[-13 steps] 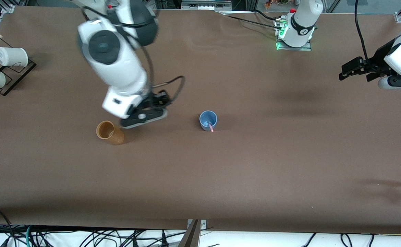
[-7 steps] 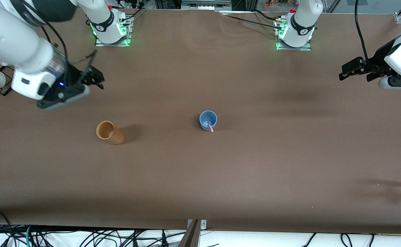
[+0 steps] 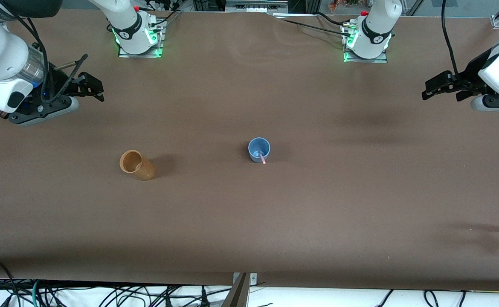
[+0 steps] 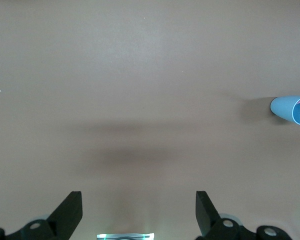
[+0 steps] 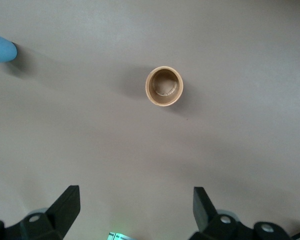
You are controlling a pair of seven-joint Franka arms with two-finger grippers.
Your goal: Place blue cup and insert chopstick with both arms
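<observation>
- The blue cup (image 3: 259,149) stands upright near the middle of the table (image 3: 317,204), and the chopstick (image 3: 261,157) leans inside it with its reddish tip over the rim.
- The tan-brown cup (image 3: 136,164) stands toward the right arm's end of the table, well apart from the blue cup.
- The right gripper (image 3: 91,87) hangs over the table's edge at the right arm's end, fingers spread and holding nothing.
- The left gripper (image 3: 439,88) hangs over the table's edge at the left arm's end, fingers spread and holding nothing.
</observation>
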